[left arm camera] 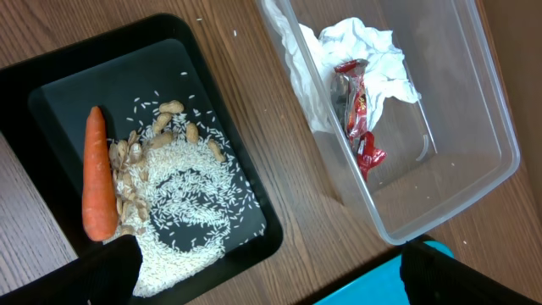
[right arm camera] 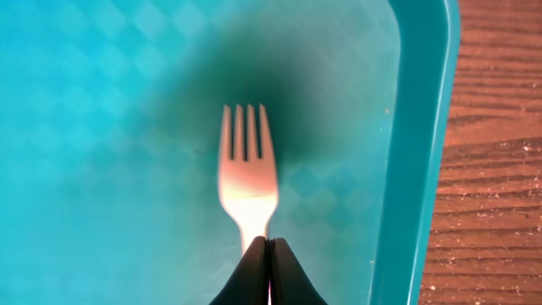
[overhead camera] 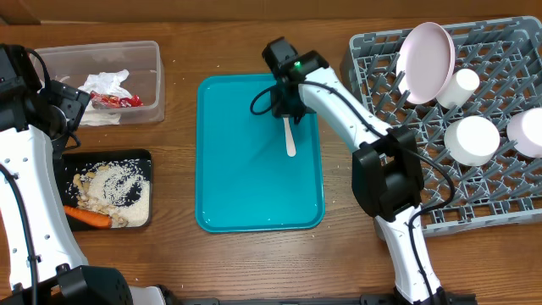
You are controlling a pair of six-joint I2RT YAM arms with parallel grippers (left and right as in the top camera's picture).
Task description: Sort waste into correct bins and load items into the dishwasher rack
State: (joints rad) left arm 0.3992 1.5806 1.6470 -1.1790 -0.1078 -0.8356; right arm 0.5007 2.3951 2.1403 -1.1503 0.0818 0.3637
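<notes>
White fork (right arm camera: 247,182) lies alone on the teal tray (right arm camera: 423,127), right gripper (right arm camera: 268,247) pinched together on its handle, near the raised rim. Napkins (left arm camera: 364,42) and wrapper (left arm camera: 360,110) are in the clear tub (left arm camera: 474,127), carrot (left arm camera: 97,174) and rice (left arm camera: 182,212) in the black tray (left arm camera: 68,93), plate (overhead camera: 425,49) and bowls (overhead camera: 472,140) in the rack (overhead camera: 500,212). Left gripper (left arm camera: 271,254) hangs wide apart; I think the fork must clear that rim

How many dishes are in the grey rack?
4: a plate at the rack's top left, a cup beside it, one bowl mid-rack, another bowl at the picture's right edge. More could lie outside the picture.
</notes>
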